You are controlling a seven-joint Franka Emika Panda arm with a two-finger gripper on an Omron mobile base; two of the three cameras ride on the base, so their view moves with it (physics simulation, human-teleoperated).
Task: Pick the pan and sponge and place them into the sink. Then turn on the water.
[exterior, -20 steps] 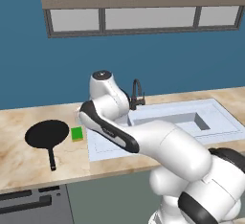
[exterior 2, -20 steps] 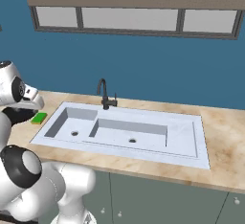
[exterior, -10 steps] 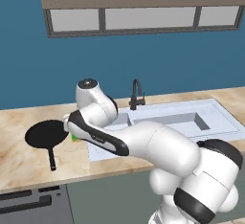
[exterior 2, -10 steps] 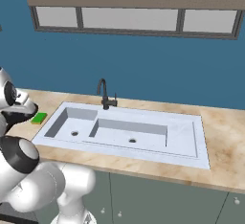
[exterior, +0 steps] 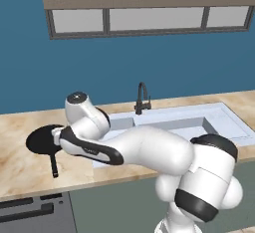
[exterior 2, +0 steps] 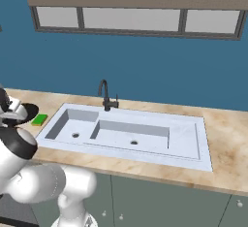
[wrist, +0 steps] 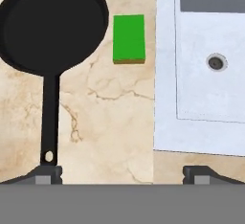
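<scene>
Fingertips [wrist: 48, 174] sit spread far apart at the near edge of the hand view, so the gripper [wrist: 122, 175] is open and holding nothing, hanging above the marble-patterned counter [wrist: 105, 122]. Just past the left tip lies the end of the pan's thin black handle, with its small hanging hole, running straight away to the round black pan [wrist: 52, 24] flat on the counter. Right beside the pan's rim, apart from it by a narrow strip of stone, rests the green sponge [wrist: 128, 39], a yellowish edge showing along its near side. Next over is the wide pale rim of the sink [wrist: 165, 74], and inside the nearest basin a round drain [wrist: 216, 62].

From the left base view, the arm [exterior: 124, 147] bends low across the counter, its hand over the pan [exterior: 42, 138], whose handle points toward the cabinet front. From the right base view, the sponge [exterior 2: 39, 119] lies just beside the sink [exterior 2: 193, 146]'s left rim. Both basins look dry. Further back stands the black gooseneck faucet [exterior 2: 105, 97], then the blue wall [exterior 2: 145, 71] and the window [exterior 2: 131, 21].
</scene>
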